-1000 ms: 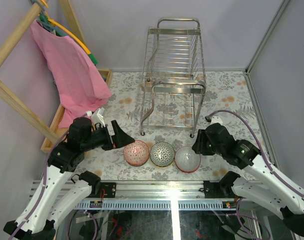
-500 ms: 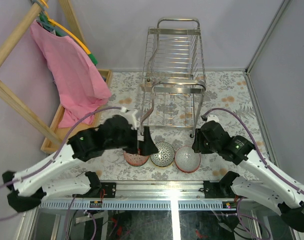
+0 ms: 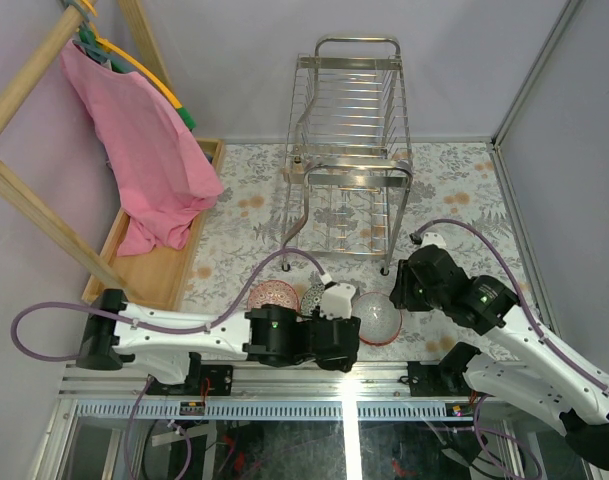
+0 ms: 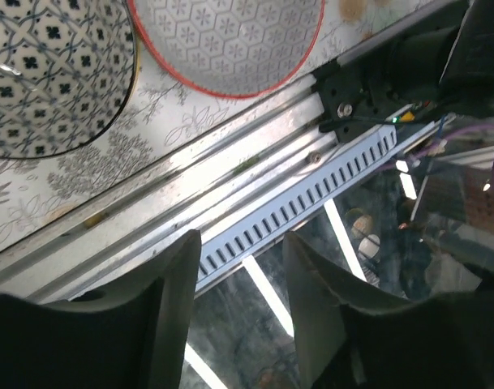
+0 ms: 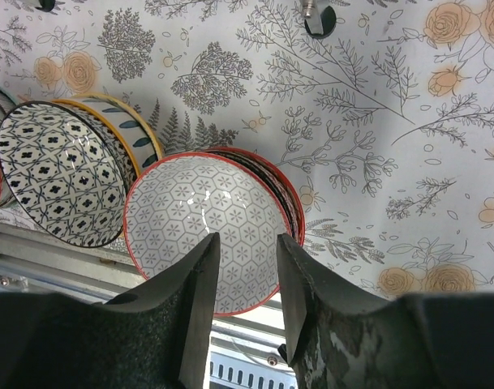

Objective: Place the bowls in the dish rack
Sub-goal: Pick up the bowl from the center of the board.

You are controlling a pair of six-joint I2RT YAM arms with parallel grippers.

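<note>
Bowls (image 3: 272,295) sit at 6 o'clock from dish rack (image 3: 349,150); left gripper (image 4: 240,240) closing, right gripper (image 5: 244,239) released above hexagon-patterned bowl (image 5: 199,207).

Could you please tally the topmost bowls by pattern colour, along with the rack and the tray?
Red-and-white patterned ceramic bowl: 1
Black-and-white patterned ceramic bowl: 1
Grey hexagon-patterned, red-rimmed ceramic bowl: 1
Tall chrome wire dish rack: 1
Shallow wooden tray: 1
Total: 5
</note>
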